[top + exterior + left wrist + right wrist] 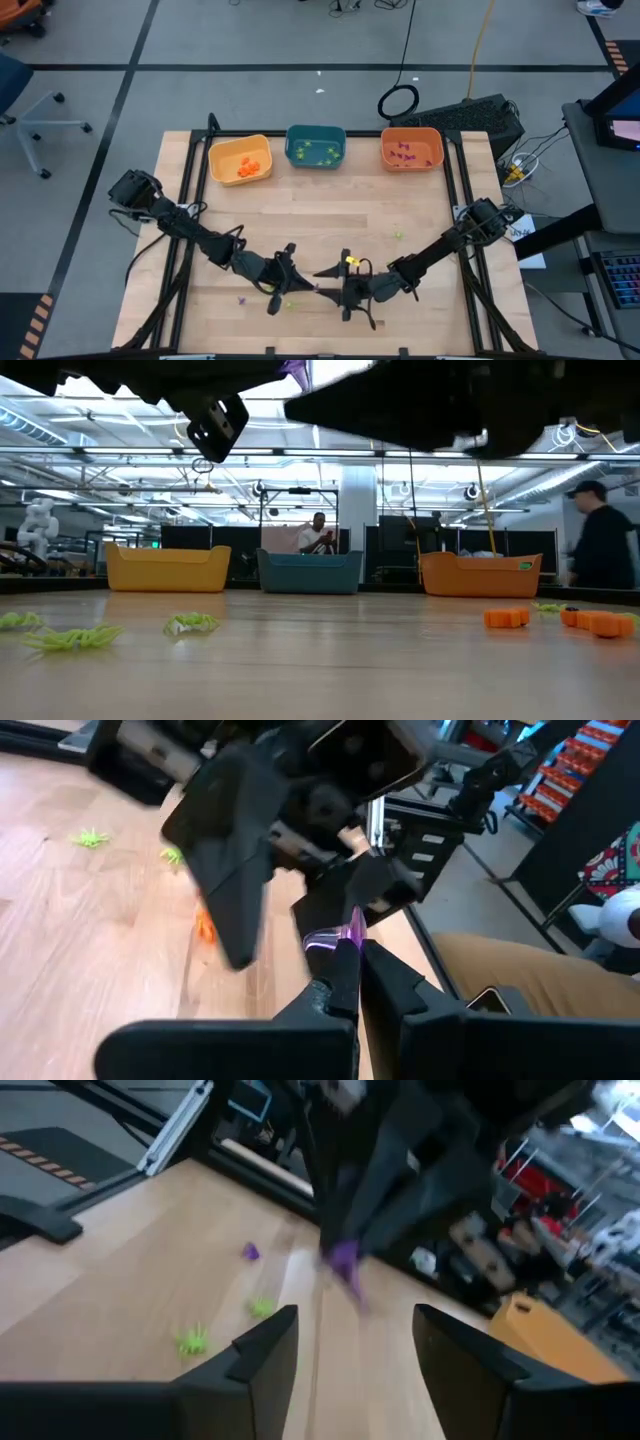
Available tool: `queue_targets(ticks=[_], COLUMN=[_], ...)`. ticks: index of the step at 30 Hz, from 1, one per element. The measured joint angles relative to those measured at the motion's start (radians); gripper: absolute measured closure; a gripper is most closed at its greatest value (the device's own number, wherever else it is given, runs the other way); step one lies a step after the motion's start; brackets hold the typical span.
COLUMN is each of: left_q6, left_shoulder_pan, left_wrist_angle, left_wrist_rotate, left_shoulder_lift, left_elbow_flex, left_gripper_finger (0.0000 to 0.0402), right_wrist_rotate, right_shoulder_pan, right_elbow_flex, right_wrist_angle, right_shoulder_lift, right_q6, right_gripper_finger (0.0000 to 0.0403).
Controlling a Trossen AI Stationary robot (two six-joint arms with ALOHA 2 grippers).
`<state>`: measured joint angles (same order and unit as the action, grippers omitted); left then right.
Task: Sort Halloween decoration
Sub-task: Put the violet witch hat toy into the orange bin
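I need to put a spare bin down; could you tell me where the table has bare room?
The wide wooden band between the yellow bin, teal bin, orange bin and the arms is bare but for one small green trinket near the right arm. The near edge is crowded: left gripper, right gripper, scattered trinkets.

No legible text, label, brand, number or sign in any view. Yellow bin (240, 160), teal bin (316, 146) and orange bin (411, 148) along the far edge of the bench (320, 215): walls plain. Small green patch on the orange bin's front in the low view, too small to read. Red-patterned packaging in the room beyond the bench: nothing readable.
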<state>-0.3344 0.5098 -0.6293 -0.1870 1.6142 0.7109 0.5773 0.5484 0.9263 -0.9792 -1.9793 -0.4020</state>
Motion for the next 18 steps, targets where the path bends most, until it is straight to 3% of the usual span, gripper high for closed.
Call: queue_targets(ticks=[18], left_q6=[-0.026], left_shoulder_pan=[0.001], left_wrist_angle=[0.021], left_wrist_rotate=[0.001], left_shoulder_lift=[0.000], left_elbow_flex=[0.000], left_gripper_finger=[0.0400], right_wrist_rotate=[-0.001], right_shoulder_pan=[0.003], right_elbow_flex=[0.064], right_wrist_angle=[0.095], right_shoulder_lift=[0.000], right_q6=[-0.032], right_gripper_finger=[0.0324])
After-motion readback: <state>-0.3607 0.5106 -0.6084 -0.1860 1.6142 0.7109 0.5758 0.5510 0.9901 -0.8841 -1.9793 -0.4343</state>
